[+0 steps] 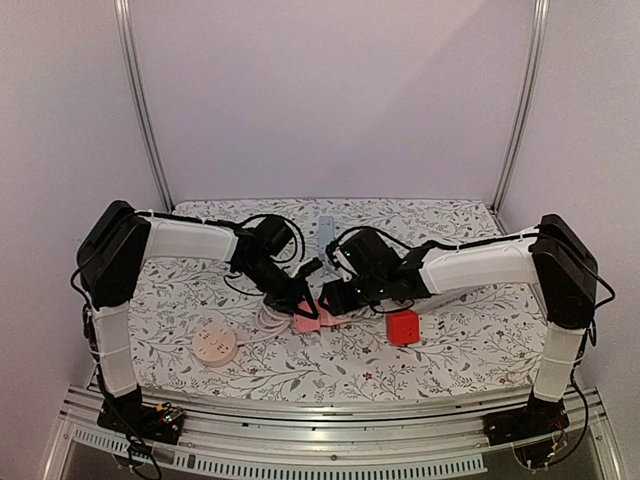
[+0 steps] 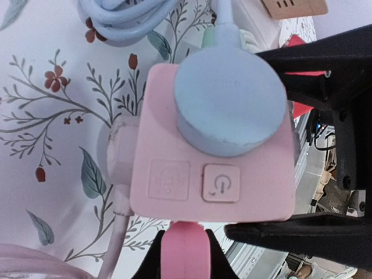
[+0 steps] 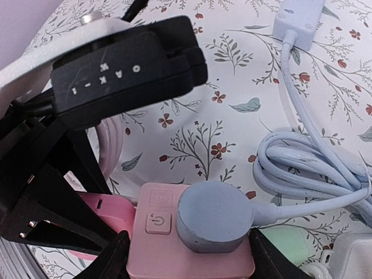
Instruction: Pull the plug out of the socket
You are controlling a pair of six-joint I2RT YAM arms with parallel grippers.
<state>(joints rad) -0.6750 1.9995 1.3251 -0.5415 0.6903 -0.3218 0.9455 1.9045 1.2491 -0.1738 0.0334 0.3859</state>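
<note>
Left wrist: pale-blue plug (image 2: pixel 229 99) in one pink socket (image 2: pixel 163 116); left pincer (image 2: pixel 183 244) clamped on bright pink plug (image 2: pixel 183 258), right pincer (image 3: pixel 189 241) clamping socket.

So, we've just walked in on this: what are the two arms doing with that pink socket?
The left gripper is shut on a bright pink plug at the side of the pink socket, holding it. The right gripper has its jaws on either side of the socket, below the round pale-blue plug. Whether they are pressing on it cannot be told. The pale-blue plug sits fully in the socket, so the pull is not yet done.
</note>
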